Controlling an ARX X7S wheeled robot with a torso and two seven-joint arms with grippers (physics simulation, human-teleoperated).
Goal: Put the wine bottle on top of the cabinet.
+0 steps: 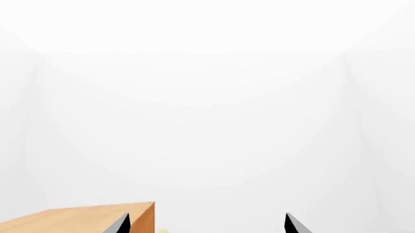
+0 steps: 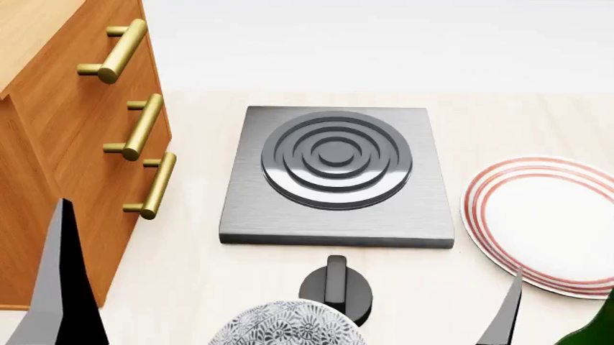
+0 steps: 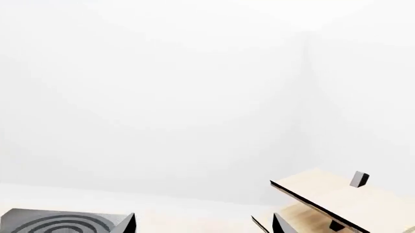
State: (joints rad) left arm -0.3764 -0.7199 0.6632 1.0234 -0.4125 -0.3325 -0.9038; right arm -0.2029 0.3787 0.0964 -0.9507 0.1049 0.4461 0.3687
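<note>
Only a dark green sliver of the wine bottle (image 2: 597, 325) shows, at the bottom right corner of the head view; its neck and label are out of frame. The reddish-brown cabinet (image 2: 57, 151) with brass bar handles fills the left side, and its lighter top corner (image 1: 77, 218) appears in the left wrist view. My left gripper (image 1: 207, 224) is open and empty, near that cabinet corner. My right gripper (image 3: 204, 224) is also open with nothing between its fingers. In the head view one right finger (image 2: 504, 316) stands just left of the bottle, apart from it.
A grey burner plate (image 2: 336, 176) with concentric rings lies mid-counter, a black knob (image 2: 336, 287) in front of it. A patterned bowl (image 2: 287, 329) sits at the near edge, a red-ringed white plate (image 2: 547, 223) at the right. A pale slanted wooden rack (image 3: 337, 199) shows in the right wrist view.
</note>
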